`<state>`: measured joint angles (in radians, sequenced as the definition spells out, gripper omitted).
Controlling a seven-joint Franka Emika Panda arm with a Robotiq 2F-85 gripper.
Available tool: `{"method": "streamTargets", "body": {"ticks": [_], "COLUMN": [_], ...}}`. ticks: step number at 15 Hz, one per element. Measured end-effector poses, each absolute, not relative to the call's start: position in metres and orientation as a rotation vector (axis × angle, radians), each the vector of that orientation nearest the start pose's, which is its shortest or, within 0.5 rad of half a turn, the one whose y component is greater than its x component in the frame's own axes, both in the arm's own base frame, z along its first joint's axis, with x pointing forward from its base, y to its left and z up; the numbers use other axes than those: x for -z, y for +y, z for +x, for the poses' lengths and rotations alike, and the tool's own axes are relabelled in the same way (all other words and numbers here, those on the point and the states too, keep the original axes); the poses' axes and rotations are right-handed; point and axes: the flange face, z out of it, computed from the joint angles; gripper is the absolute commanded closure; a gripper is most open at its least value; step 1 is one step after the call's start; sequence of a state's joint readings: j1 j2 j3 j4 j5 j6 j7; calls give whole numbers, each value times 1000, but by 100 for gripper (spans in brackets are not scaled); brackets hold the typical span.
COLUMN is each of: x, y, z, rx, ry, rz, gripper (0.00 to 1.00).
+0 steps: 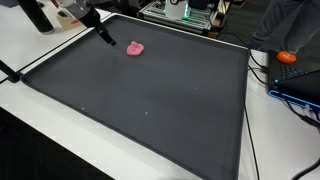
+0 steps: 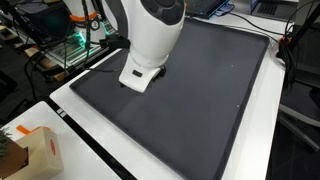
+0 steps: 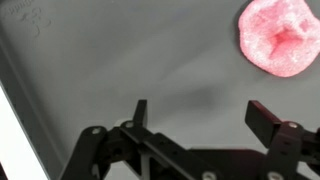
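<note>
A small pink crumpled object (image 1: 136, 48) lies on the dark grey mat (image 1: 150, 100) near its far edge. In the wrist view it shows at the top right (image 3: 279, 36). My gripper (image 3: 200, 112) is open and empty, its two fingers spread wide over bare mat, with the pink object ahead of the right finger and apart from it. In an exterior view the gripper (image 1: 107, 37) hovers just left of the pink object. In an exterior view the arm's white body (image 2: 150, 40) hides the gripper and the pink object.
The mat has a raised black rim (image 1: 240, 120) and sits on a white table. An orange object (image 1: 288, 57) and cables lie beyond the mat's edge. A cardboard box (image 2: 25, 155) stands near a table corner. Equipment with green lights (image 2: 75, 42) stands behind the mat.
</note>
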<state>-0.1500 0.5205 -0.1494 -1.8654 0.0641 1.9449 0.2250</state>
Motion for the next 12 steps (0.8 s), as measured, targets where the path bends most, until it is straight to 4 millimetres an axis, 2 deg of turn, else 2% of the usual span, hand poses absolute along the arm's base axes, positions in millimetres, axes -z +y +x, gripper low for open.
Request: {"method": "streamTargets", "body": {"ticks": [6, 12], "x": [-204, -185], "y": [-197, -206], "z": [539, 525], "rx": [-794, -871], "ry": [1185, 1450], "rz": [-2699, -2391], "gripper": [0, 0]}}
